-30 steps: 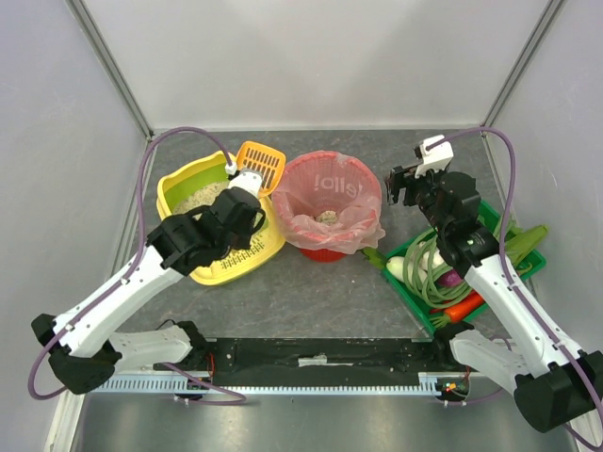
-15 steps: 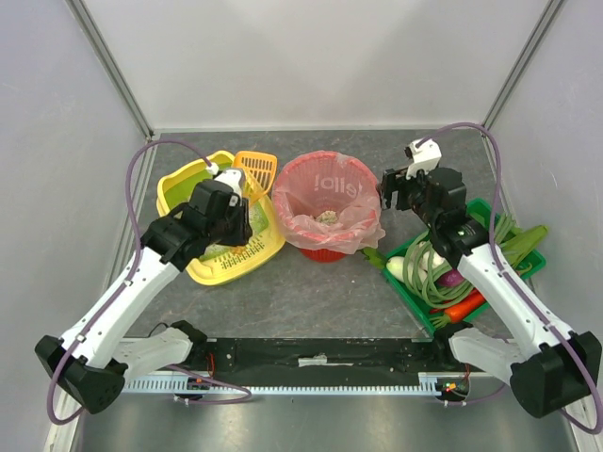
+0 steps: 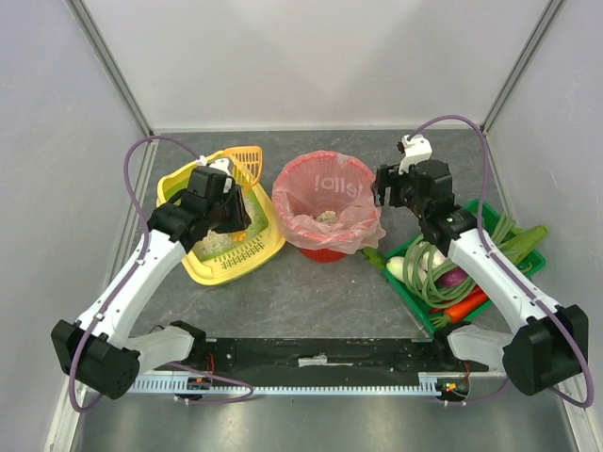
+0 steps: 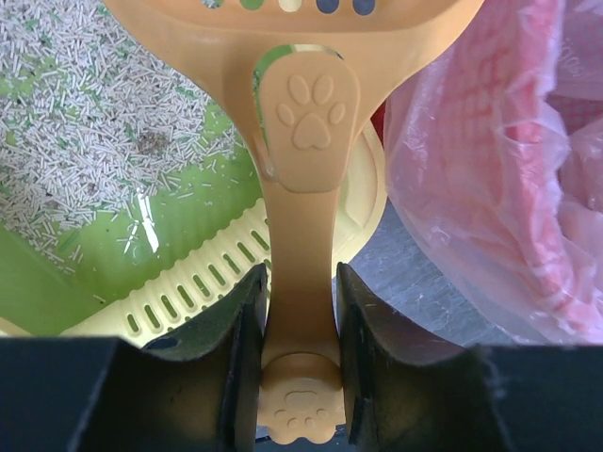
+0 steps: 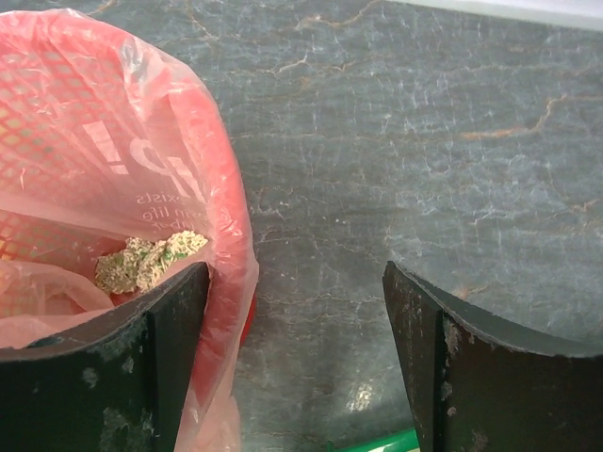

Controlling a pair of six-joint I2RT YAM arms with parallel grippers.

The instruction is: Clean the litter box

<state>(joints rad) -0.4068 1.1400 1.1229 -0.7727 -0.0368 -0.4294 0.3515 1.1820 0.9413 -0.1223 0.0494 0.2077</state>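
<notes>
The litter box (image 3: 215, 266) is a yellow tray with green inner walls and pale litter (image 4: 85, 104), at the left of the table. Its slotted rim (image 4: 188, 287) shows in the left wrist view. My left gripper (image 3: 229, 188) is shut on the handle of an orange litter scoop (image 4: 301, 188), whose slotted head (image 3: 243, 158) is over the box's far right corner. My right gripper (image 3: 386, 188) is open and empty, its jaws wide apart beside the right rim of the red bin (image 3: 325, 202).
The red bin has a pink bag (image 5: 104, 160) and a clump of litter (image 5: 146, 259) inside. A green tray of vegetables (image 3: 452, 268) stands at the right. Grey walls close in the table on three sides.
My left gripper has lowered the scoop a little over the litter box. My right gripper has moved a little left and back toward the bin.
</notes>
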